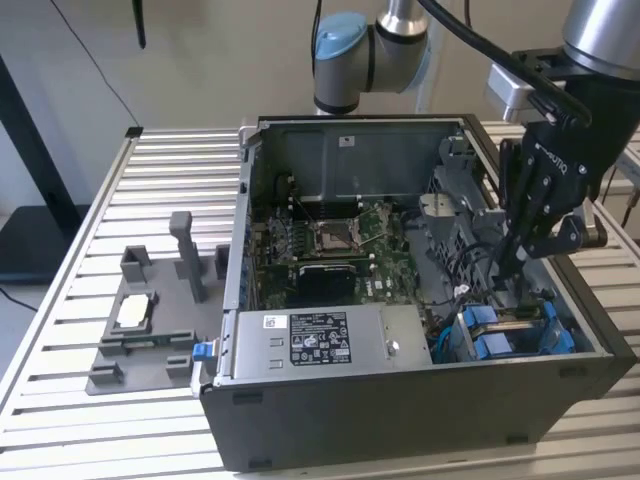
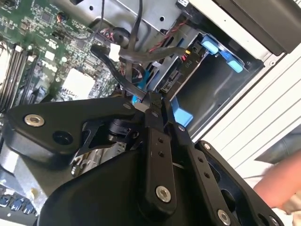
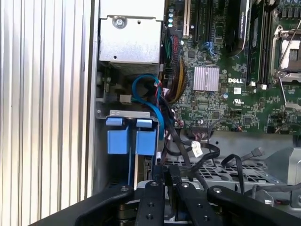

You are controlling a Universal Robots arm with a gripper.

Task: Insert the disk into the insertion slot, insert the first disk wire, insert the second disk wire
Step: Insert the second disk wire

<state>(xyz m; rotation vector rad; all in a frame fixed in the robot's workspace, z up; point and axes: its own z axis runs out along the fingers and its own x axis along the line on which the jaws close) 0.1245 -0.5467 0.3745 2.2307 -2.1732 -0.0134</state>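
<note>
- Far off to the exterior view's left of the gripper, a grey fixture tray (image 1: 110,365) lies on the slatted table (image 1: 60,300). It holds upright grey posts and, in one recess, a small silvery square part (image 1: 135,312).
- Nearer the gripper stands the open dark grey computer case (image 1: 400,430). Inside it the green motherboard (image 1: 330,245) lies flat on the floor of the case, and the labelled silver power-supply box (image 1: 325,338) sits along the near wall.
- The gripper (image 1: 512,262) reaches down into the case at its end toward the exterior view's right, above the drive corner. In both wrist views its black fingers (image 2: 154,115) stand close together, almost shut, their tips at a dark cable (image 2: 120,75). They seem to pinch that cable or its plug, but the contact point is hidden, so I cannot tell for sure.
- Just below the gripper, the insertion slot (image 3: 123,113) is a grey sheet-metal cage in the case corner. The disk (image 1: 520,318) appears seated inside it, with only its top edge showing between the blue plastic tabs (image 3: 117,137) of its carrier.
- A looped blue cable (image 3: 146,89) and a bundle of black wires (image 3: 188,146) lie just beside the cage, between it and the motherboard.
- Beyond the gripper, at the edge of the second wrist view, a blurred hand (image 2: 277,181) is over the table.
</note>
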